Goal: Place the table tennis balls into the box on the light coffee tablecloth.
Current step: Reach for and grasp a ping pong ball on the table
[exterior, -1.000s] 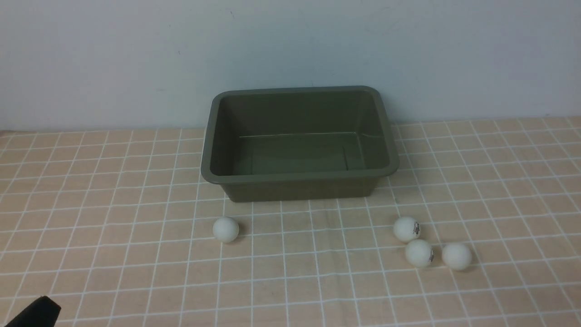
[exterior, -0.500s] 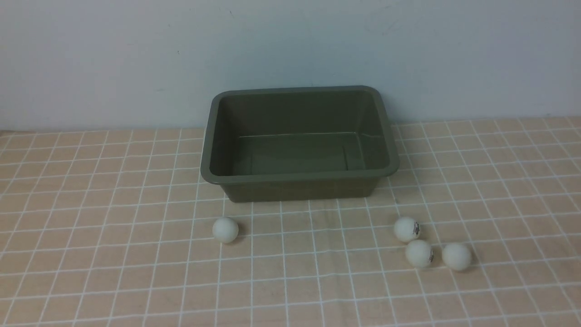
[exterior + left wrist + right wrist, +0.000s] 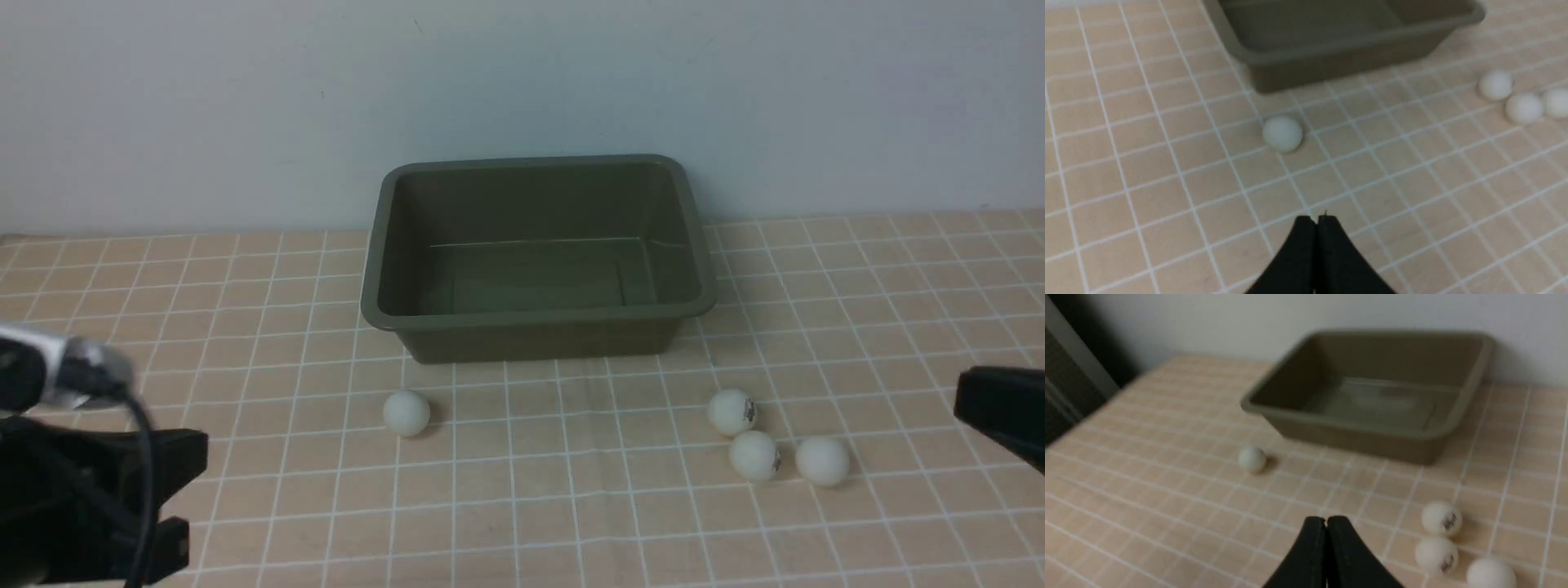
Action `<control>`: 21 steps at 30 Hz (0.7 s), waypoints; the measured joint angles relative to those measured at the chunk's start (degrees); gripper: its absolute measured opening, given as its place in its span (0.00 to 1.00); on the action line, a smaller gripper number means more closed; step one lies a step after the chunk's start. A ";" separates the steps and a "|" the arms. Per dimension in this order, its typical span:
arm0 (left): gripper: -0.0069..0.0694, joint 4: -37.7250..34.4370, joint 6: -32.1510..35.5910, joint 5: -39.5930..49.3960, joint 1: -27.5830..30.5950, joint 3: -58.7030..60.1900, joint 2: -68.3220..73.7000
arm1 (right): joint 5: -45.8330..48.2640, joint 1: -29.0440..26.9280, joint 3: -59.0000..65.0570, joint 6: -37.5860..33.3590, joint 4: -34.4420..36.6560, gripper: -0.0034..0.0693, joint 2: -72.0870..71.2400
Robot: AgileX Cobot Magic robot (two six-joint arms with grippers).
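Observation:
An olive-green box (image 3: 539,320) stands empty on the light coffee tablecloth (image 3: 531,514) near the back wall. One white table tennis ball (image 3: 406,412) lies in front of the box's left corner. Three more balls (image 3: 731,411), (image 3: 753,455), (image 3: 821,461) lie clustered in front of its right corner. My left arm (image 3: 82,482) is at the lower left, and its gripper (image 3: 1316,220) is shut and empty, short of the lone ball (image 3: 1282,134). My right gripper (image 3: 976,400) enters from the right edge. It is shut (image 3: 1326,520) and empty, beside the cluster (image 3: 1441,518).
A plain pale wall rises just behind the box. In the right wrist view a dark upright frame (image 3: 1069,375) stands past the table's far left side.
Both arms have come into the front view: the left arm rose at the lower left, the right gripper appeared at the right edge. Balls and box have not moved.

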 joint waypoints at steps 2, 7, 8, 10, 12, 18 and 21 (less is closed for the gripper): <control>0.00 4.45 -2.32 1.73 0.00 -3.85 8.11 | 0.35 0.00 -2.19 3.13 -5.88 0.03 5.98; 0.00 11.75 -6.97 2.81 0.00 -11.44 20.19 | -0.14 0.00 -6.40 12.02 -15.44 0.03 16.80; 0.00 12.92 -7.87 2.81 0.00 -13.39 22.91 | -0.46 0.00 -7.81 14.54 -18.04 0.03 20.14; 0.00 14.00 -9.26 2.81 0.00 -15.24 26.75 | -0.86 0.00 -9.18 16.65 -20.85 0.03 23.66; 0.00 14.41 -10.98 2.81 0.00 -17.00 30.66 | -1.70 0.62 -10.96 18.91 -24.98 0.03 28.05; 0.00 14.65 -11.68 2.59 0.00 -18.84 38.36 | -3.65 5.75 -15.40 23.99 -36.99 0.03 37.24; 0.00 14.71 -11.68 2.24 -0.06 -19.46 40.16 | -4.17 9.05 -17.43 27.83 -43.28 0.03 41.26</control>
